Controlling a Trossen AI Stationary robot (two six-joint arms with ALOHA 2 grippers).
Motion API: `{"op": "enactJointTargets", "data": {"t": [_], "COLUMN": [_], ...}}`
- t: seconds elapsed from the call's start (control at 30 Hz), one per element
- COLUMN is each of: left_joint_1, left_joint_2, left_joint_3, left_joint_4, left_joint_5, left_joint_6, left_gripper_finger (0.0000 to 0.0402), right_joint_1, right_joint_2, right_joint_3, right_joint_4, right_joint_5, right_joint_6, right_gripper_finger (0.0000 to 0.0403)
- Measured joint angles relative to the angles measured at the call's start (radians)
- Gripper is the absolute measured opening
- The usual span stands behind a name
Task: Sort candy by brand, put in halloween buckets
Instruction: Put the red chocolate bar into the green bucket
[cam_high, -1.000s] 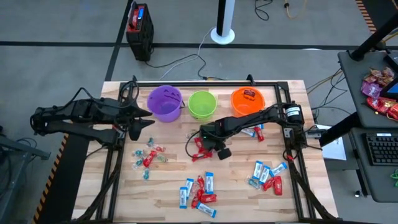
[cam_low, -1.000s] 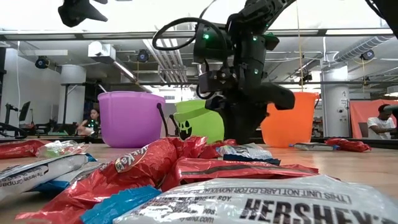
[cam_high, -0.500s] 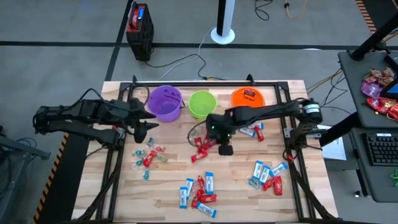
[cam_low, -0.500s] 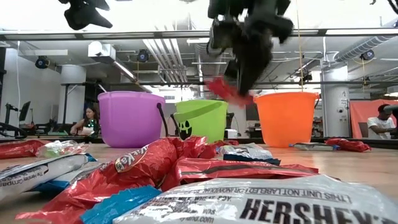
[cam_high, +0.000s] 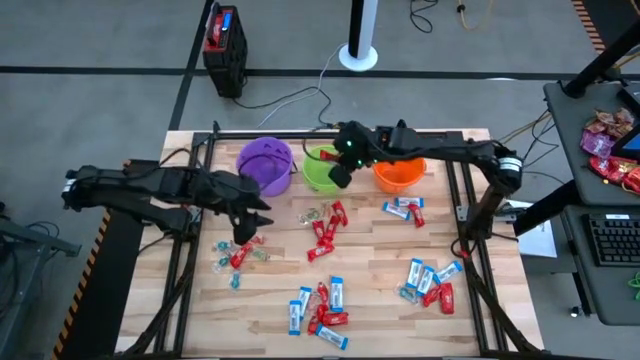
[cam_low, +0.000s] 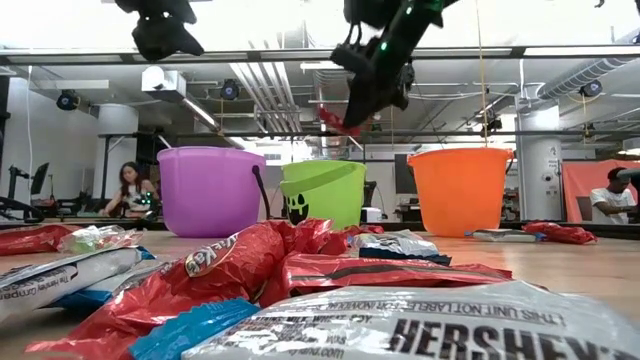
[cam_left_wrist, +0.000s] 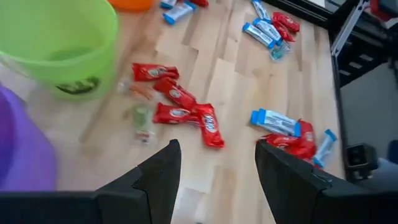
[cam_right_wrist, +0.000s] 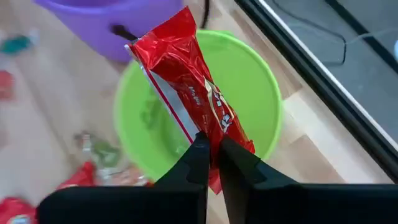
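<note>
Three buckets stand in a row at the table's far edge: purple (cam_high: 265, 165), lime green (cam_high: 322, 170), orange (cam_high: 398, 174). My right gripper (cam_high: 339, 174) hangs over the green bucket (cam_right_wrist: 264, 93), shut on a red-wrapped candy (cam_right_wrist: 186, 74). My left gripper (cam_high: 246, 226) hovers open left of the table's middle, above loose teal twisted pieces (cam_high: 238, 252). Between its fingers (cam_left_wrist: 217, 144) nothing shows but bare wood. Red pieces (cam_high: 325, 228) lie mid-table, and mixed red and blue-white bars lie near the front (cam_high: 320, 305) and at the right (cam_high: 428, 282). My right gripper pinches the red candy near one end (cam_right_wrist: 214, 134) between its two fingers, which slant down from the table's right. The rest of the wrapper sticks out past the fingertips. It is lifted clear, over the green bucket's mouth, as the low view also shows (cam_low: 338, 122).
A black frame rail (cam_high: 330, 133) runs behind the buckets and down both table sides. More blue and red bars (cam_high: 405, 210) lie before the orange bucket. A side desk with red-pink bags (cam_high: 610, 145) stands right. People sit in the room behind (cam_low: 128, 190).
My right gripper has taken hold of a red candy mid-table, lifted it clear, rolled its wrist and carried it toward the far edge, over the green bucket. My left gripper, still open, has moved toward the table's middle and near edge, sinking a little.
</note>
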Motion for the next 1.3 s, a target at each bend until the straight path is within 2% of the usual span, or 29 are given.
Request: {"op": "enactJointTargets", "data": {"t": [0.17, 0.37, 0.43, 0.57, 0.67, 0.9, 1.1, 1.3], "left_joint_1": [-0.072, -0.256, -0.330, -0.423, -0.425, -0.332, -0.288, -0.272], "left_joint_2": [0.061, 0.161, 0.206, 0.338, 0.455, 0.666, 0.776, 0.856], "left_joint_3": [0.017, 0.019, 0.019, 0.019, 0.019, 0.018, 0.018, 0.018], "left_joint_4": [0.025, 0.071, 0.100, 0.225, 0.324, 0.438, 0.513, 0.528], "left_joint_5": [0.021, 0.006, -0.047, -0.284, -0.400, -0.399, -0.385, -0.356], "left_joint_6": [-0.172, -0.300, -0.349, -0.366, -0.379, -0.379, -0.300, -0.288], "left_gripper_finger": [0.0190, 0.0190, 0.0190, 0.0190, 0.0194, 0.0201, 0.0201, 0.0192], "right_joint_1": [-0.048, -0.065, -0.063, -0.057, -0.041, 0.001, 0.015, 0.016], "right_joint_2": [0.052, 0.035, -0.004, -0.084, -0.140, -0.237, -0.272, -0.275], "right_joint_3": [0.014, 0.014, 0.014, 0.013, 0.012, 0.011, 0.010, 0.010], "right_joint_4": [-0.010, -0.026, -0.048, -0.085, -0.090, -0.096, -0.144, -0.198], "right_joint_5": [-0.082, -0.095, -0.104, -0.121, -0.120, -0.119, -0.113, -0.111], "right_joint_6": [-0.031, -0.108, -0.133, -0.156, -0.174, -0.192, -0.192, -0.192], "right_gripper_finger": [0.0085, 0.0170, 0.0189, 0.0211, 0.0216, 0.0215, 0.0215, 0.0215]}}
